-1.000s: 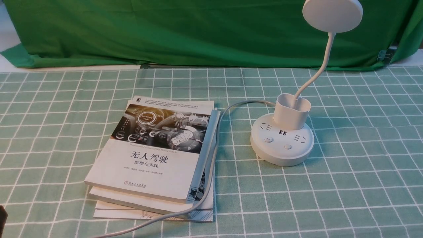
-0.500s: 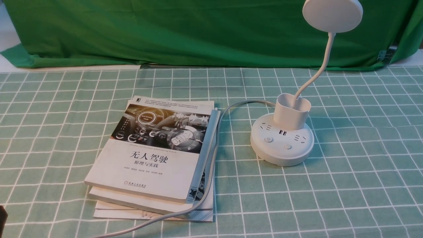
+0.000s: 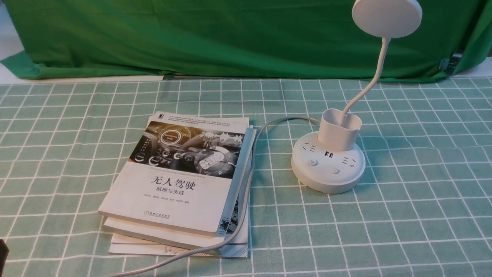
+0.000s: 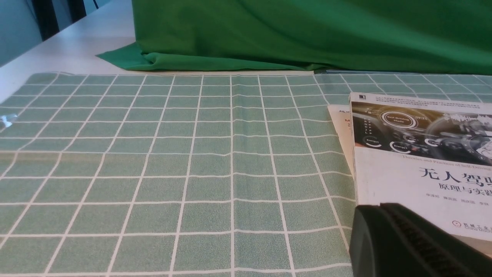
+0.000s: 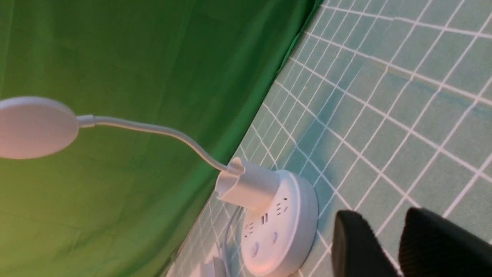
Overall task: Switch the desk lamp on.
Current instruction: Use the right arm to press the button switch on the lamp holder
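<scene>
The white desk lamp (image 3: 328, 165) stands on the checked cloth, right of centre. Its round base carries sockets and two buttons (image 3: 312, 162), with a cup holder (image 3: 339, 129) behind them. A thin gooseneck rises to the flat disc head (image 3: 386, 17), which looks unlit. In the right wrist view the lamp (image 5: 284, 227) lies ahead of my right gripper (image 5: 382, 215), which is open, empty and a short way off the base. My left gripper (image 4: 380, 207) is shut on nothing, held up beside the books; the front view shows only a dark sliver (image 3: 2, 252) of it.
A stack of books (image 3: 180, 181) lies left of the lamp, with the lamp's white cord (image 3: 246, 184) running along its right edge towards the front. A green cloth backdrop (image 3: 230, 34) hangs along the table's far side.
</scene>
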Controlling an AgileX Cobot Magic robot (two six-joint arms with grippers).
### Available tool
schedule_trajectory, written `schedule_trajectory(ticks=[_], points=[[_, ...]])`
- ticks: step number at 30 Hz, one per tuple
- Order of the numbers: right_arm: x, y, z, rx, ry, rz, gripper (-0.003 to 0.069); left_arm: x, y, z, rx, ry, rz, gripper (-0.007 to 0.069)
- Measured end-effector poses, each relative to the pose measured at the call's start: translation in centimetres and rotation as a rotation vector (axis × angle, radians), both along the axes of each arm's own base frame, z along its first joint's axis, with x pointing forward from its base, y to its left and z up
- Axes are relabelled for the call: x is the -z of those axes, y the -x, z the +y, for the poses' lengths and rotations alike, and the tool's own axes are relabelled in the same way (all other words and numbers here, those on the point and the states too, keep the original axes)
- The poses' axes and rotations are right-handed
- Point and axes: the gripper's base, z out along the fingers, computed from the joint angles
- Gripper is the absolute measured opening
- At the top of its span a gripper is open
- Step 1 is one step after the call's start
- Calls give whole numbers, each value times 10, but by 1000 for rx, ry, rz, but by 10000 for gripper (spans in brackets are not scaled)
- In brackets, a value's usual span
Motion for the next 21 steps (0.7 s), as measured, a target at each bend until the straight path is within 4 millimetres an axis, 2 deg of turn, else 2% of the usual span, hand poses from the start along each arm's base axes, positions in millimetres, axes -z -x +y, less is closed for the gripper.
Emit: schedule_trajectory(ticks=[5,7,11,12,15,16,17,21], points=[[-3,0,-2,9,83,-34,241,0,0,0,0,0,0,21],[-6,-1,-3,5,220,-80,241,0,0,0,0,0,0,21],[-12,0,-2,-11,365,-111,221,0,0,0,0,0,0,21],[-18,0,-2,-20,415,-116,201,0,0,0,0,0,0,21],[-53,0,-1,-62,622,-128,95,0,0,0,0,0,0,21],[-55,0,0,-70,637,-121,87,0,0,0,0,0,0,21],[-74,-3,0,-97,732,-106,48,0,0,0,0,0,0,21],[-130,-26,3,-250,1007,52,29,0,0,0,0,0,0,21]])
